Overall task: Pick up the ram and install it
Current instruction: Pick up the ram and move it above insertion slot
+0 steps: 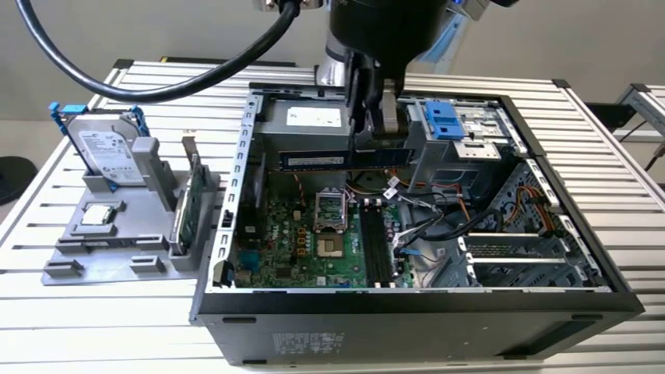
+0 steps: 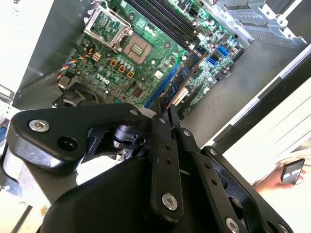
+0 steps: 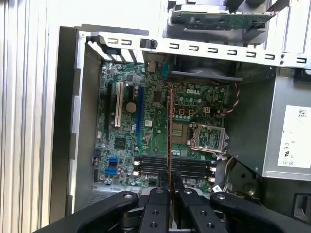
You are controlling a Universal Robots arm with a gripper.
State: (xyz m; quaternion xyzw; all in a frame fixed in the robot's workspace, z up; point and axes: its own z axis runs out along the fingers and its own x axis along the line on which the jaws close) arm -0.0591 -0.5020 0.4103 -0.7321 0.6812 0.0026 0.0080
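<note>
While clamped shut on the ram (image 1: 311,160), the hand (image 1: 379,144) hangs over the open PC case (image 1: 416,300), reaching down from above. Both fingers (image 3: 187,208) press flat on the stick's two faces, one per side, w/ no gap left btwn pads and board. In the second wrist view the hand (image 2: 171,114) shows as black linkages meeting at one narrow tip.

The ram is a long, thin, dark board w/ bluish labels and black chips. It is held level on its long edge. The grip sits near the middle, so its length sticks out toward both the exterior view's left and right. In the first wrist view it is seen edge-on, as a thin gold-orange line (image 3: 170,126) running out from the fingertips across the board below.

The stick is up in the air over the green mobo (image 1: 301,241), just in front of the grey PSU box (image 1: 311,117). It is not seated and lies crosswise to the black RAM slots (image 1: 374,245). These run beside the CPU socket (image 1: 327,210).

The case takes up the middle of the slatted tabletop (image 1: 624,156) and reaches its near edge. A grey fixture tray (image 1: 93,249) sits by the edge at the exterior view's left. It carries a silver hard drive (image 1: 109,152) in a blue frame and a green card (image 1: 187,206) standing upright.
</note>
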